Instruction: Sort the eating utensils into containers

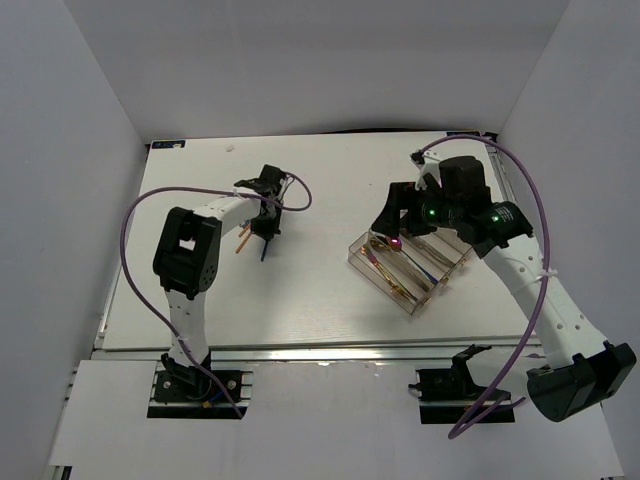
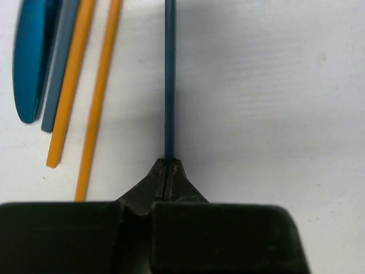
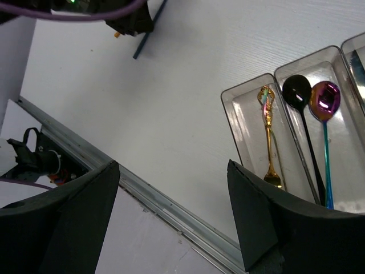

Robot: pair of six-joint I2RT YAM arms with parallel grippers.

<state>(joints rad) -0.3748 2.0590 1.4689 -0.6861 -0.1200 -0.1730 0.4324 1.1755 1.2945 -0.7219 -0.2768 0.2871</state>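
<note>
**One blue chopstick in the grip — tray run next**

One thin blue chopstick [image 2: 169, 80], pinched partway along by the left gripper [image 2: 169, 165] with the jaws closed flat on it, running straight up the middle of the left wrist view. Hard to tell whether lifted off the table [image 2: 274, 85] or resting on it.

Just beside it, upper left of that view: two gold-brown chopsticks [image 2: 69, 85], a second blue stick [image 2: 59, 63] and a broad blue piece [image 2: 28, 57], all loose on the table and not yet sorted.

Well apart, right of centre in the top view: the organizer tray [image 1: 382, 288], holding a gold fork [image 3: 268, 137] in one compartment, and a black spoon [image 3: 297, 91] and an iridescent spoon [image 3: 324, 101] in the next. Over the tray's upper-left end, the right gripper [image 3: 172, 171], spread wide and holding nothing.

Judged step: pick of the blue chopstick done or nearly so, carry pending. Calls next for a lift clear of the neighbouring sticks, a sweep rightward to the tray, and alignment with a long compartment before release — with care for the right arm hovering there.
</note>
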